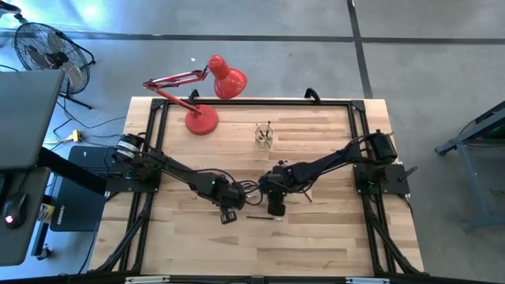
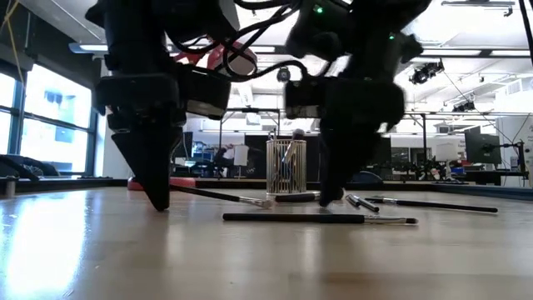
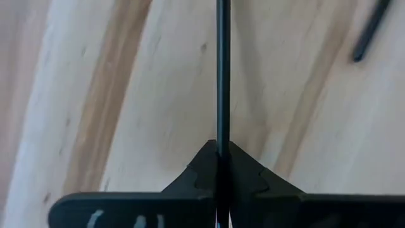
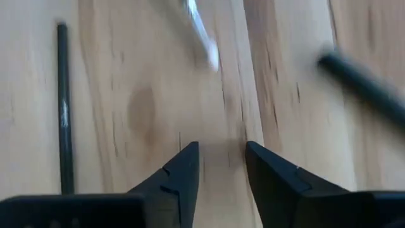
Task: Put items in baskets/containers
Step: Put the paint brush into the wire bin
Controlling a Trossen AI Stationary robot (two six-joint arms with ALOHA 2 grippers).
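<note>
My left gripper [image 1: 229, 211] [image 2: 158, 204] points down at the tabletop in the middle of the table, shut on a thin dark brush [image 2: 221, 196]. My right gripper [image 1: 276, 208] [image 2: 331, 198] stands just right of it, open, with bare wood between its fingers [image 4: 221, 158]. Another dark brush [image 1: 264, 218] [image 2: 316, 218] lies flat nearer the near edge. More brushes [image 2: 433, 204] lie to the right of it. The small clear cup [image 1: 264, 136] [image 2: 286, 167] stands upright farther back, with some brushes standing in it. My left gripper pinches the dark handle [image 3: 221, 136] of the brush between its two fingertips [image 3: 201, 166], coming from above and pointing down. The brush runs out from the fingers toward the right gripper. Its pale bristle end [image 2: 265, 202] is down at the tabletop.
A red desk lamp [image 1: 213, 95] stands on the far left part of the table, its base [image 2: 179, 182] behind my left gripper. A black frame [image 1: 150, 134] runs along the table's edges. Bare wood lies toward the near edge.
</note>
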